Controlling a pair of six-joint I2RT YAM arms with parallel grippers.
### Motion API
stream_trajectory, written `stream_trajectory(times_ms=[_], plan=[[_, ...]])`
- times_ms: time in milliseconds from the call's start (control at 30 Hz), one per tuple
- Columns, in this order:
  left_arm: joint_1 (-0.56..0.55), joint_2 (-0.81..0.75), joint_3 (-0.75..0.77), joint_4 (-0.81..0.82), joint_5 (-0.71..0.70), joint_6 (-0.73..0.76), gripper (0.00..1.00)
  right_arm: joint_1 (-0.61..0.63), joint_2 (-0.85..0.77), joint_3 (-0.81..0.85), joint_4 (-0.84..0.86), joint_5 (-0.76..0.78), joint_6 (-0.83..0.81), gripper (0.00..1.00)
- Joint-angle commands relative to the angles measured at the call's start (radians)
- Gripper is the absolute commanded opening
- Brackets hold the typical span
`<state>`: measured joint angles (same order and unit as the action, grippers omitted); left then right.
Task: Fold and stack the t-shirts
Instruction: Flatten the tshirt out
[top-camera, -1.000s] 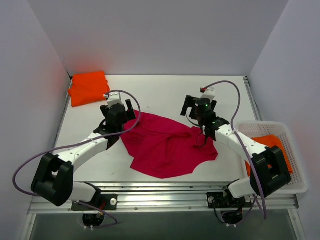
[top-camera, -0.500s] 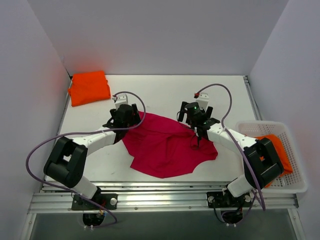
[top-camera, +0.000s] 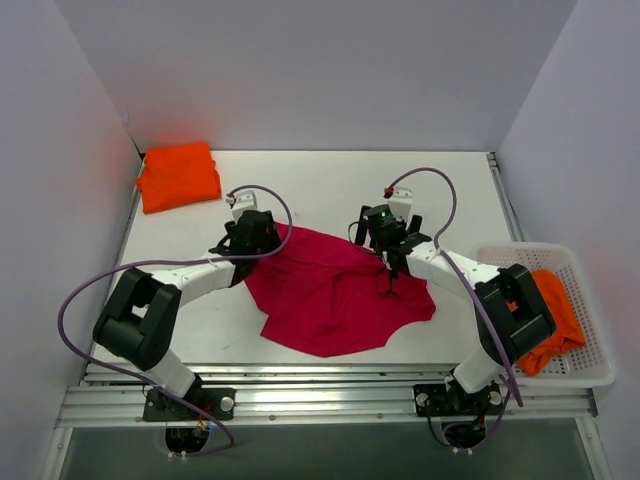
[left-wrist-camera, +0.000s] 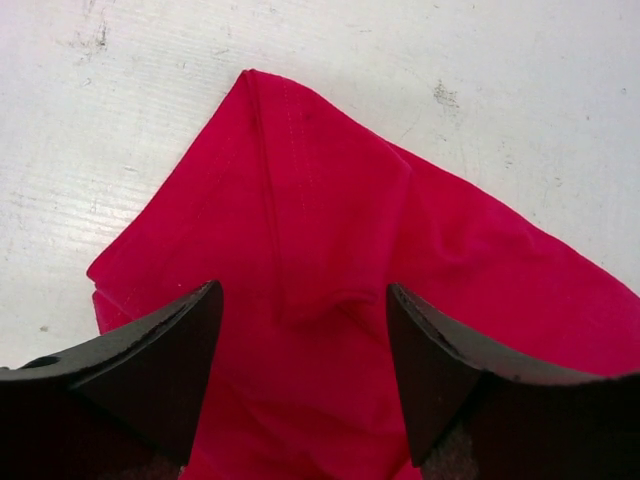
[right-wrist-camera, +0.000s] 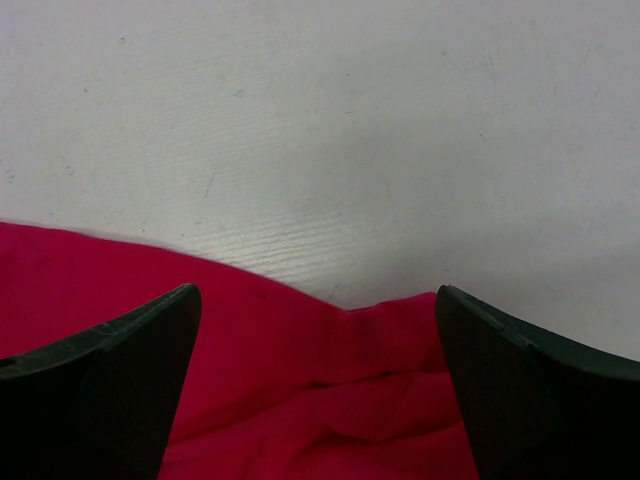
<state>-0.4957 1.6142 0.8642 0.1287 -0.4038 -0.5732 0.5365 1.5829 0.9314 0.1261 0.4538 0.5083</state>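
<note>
One orange shirt (top-camera: 178, 176) is folded far left; the pink shirt (top-camera: 330, 295) and the basket shirt (top-camera: 562, 320) are not. My left hand (left-wrist-camera: 303, 300) and right hand (right-wrist-camera: 315, 300) are apart.

**One high view, two close wrist views**

The top camera sits above and behind the arm bases and looks down and forward over the whole table (top-camera: 330, 180). The left wrist camera peers from very near past the left gripper (left-wrist-camera: 305, 300) at a corner of the crimson-pink t-shirt (left-wrist-camera: 330, 230), which lies between and ahead of its fingers. The right wrist camera, equally close behind the right gripper (right-wrist-camera: 315, 300), faces the shirt's edge with bare table beyond the fingertips. All three views share that shirt.
</note>
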Motion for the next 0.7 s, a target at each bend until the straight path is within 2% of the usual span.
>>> stream_trajectory(times_ms=[0, 200, 367, 500, 667], plan=[[-0.003, 0.004, 0.010, -0.015, -0.026, -0.037, 0.74, 0.000, 0.011, 0.040, -0.029, 0.048, 0.019, 0.99], [-0.015, 0.000, -0.002, -0.049, -0.049, -0.096, 0.64, 0.002, 0.017, 0.038, -0.028, 0.063, 0.021, 0.99], [-0.037, 0.036, 0.022, -0.084, -0.052, -0.128, 0.63, 0.006, 0.038, 0.049, -0.037, 0.068, 0.024, 0.99], [-0.072, 0.052, 0.001, -0.054, -0.047, -0.148, 0.63, 0.008, 0.048, 0.052, -0.040, 0.074, 0.022, 0.99], [-0.089, 0.056, -0.001, -0.070, -0.093, -0.148, 0.63, 0.013, 0.055, 0.058, -0.042, 0.072, 0.024, 0.99]])
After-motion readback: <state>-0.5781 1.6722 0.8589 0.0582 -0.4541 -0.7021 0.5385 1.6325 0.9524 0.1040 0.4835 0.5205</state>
